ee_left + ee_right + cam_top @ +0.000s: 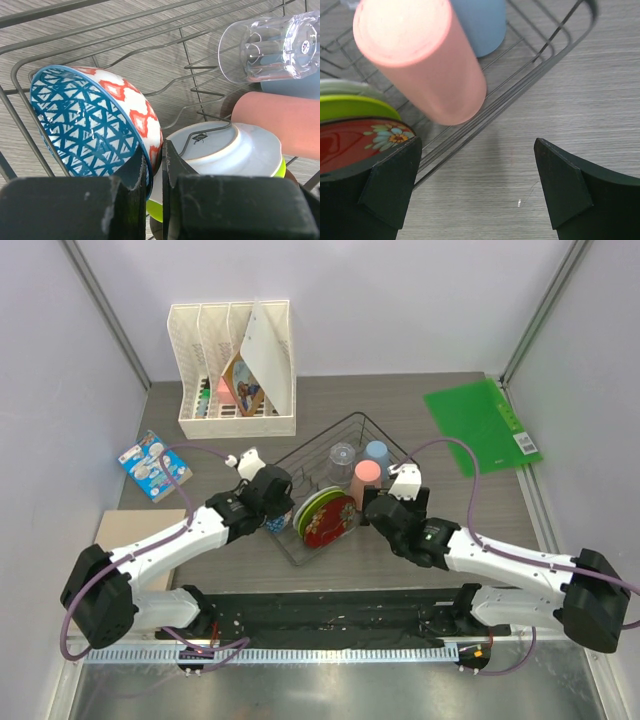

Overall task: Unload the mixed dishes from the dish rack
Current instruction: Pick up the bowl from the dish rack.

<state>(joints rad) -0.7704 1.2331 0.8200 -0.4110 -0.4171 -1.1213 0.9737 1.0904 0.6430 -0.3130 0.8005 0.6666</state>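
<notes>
Grey tabletop (580, 75), dish rack (520, 89): left pincer (156, 165) clamped on rim of blue bowl (85, 120), right pincer (477, 145) wide and empty; thin rim grip could slip, snagging wires.

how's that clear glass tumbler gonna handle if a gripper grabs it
Probably slippery: the clear glass tumbler has smooth, glossy walls. It looks like glass, so likely fragile if knocked. Being round, it may roll once tipped over.
</notes>
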